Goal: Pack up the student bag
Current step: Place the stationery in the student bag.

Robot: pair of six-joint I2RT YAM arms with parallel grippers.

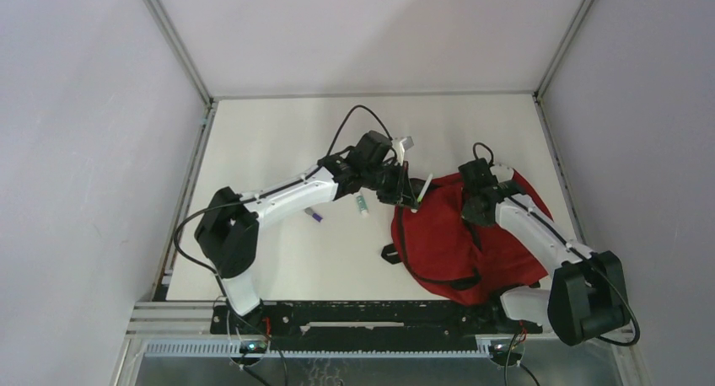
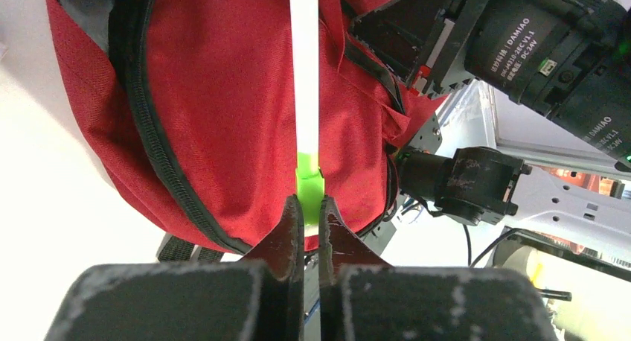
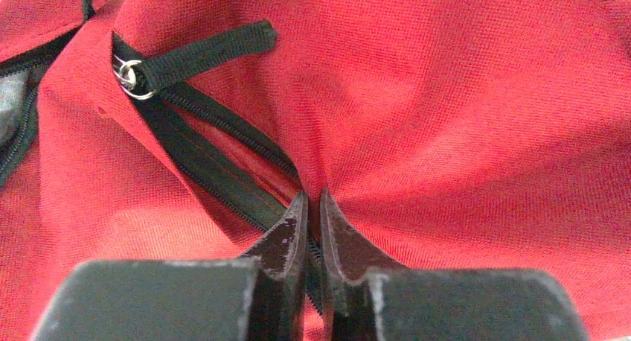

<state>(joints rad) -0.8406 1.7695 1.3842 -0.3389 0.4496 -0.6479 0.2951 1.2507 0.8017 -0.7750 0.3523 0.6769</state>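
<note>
Roughly left-right: student bag (image 1: 438, 234) long axis (top end unclear).

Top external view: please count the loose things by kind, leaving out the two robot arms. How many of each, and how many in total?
red backpack: 1
white stick with green end, held in the left gripper: 1
small purple item: 1
small green-and-white item: 1
Total: 4

Soft red student bag (image 1: 438, 234) with black straps and zipper trim lies slumped, right side
</note>
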